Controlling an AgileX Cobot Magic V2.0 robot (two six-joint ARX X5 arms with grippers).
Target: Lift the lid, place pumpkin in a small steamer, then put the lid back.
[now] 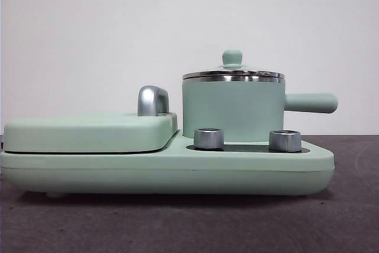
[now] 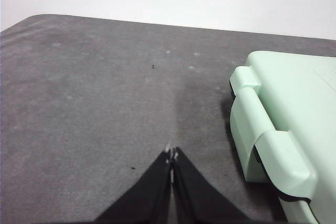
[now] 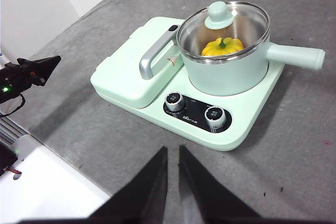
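Observation:
The lid (image 3: 219,15) sits closed on the small steamer (image 3: 231,72), which stands on the right end of the long mint-green base (image 3: 157,114). Through the glass I see the yellow pumpkin (image 3: 223,47) inside the pot. In the front view the lid (image 1: 233,75) tops the steamer (image 1: 232,111) and the pumpkin is hidden. My right gripper (image 3: 172,149) hovers shut, well back from the base's knob side, holding nothing. My left gripper (image 2: 171,153) is shut over bare mat beside the base's flat cover (image 2: 294,108).
The wide flat hinged cover (image 1: 89,131) with its steel handle (image 1: 152,100) fills the base's left half. Two steel knobs (image 1: 208,138) (image 1: 285,140) stand in front of the pot. The steamer's side handle (image 1: 311,102) sticks out right. A white ledge (image 3: 47,187) borders the mat.

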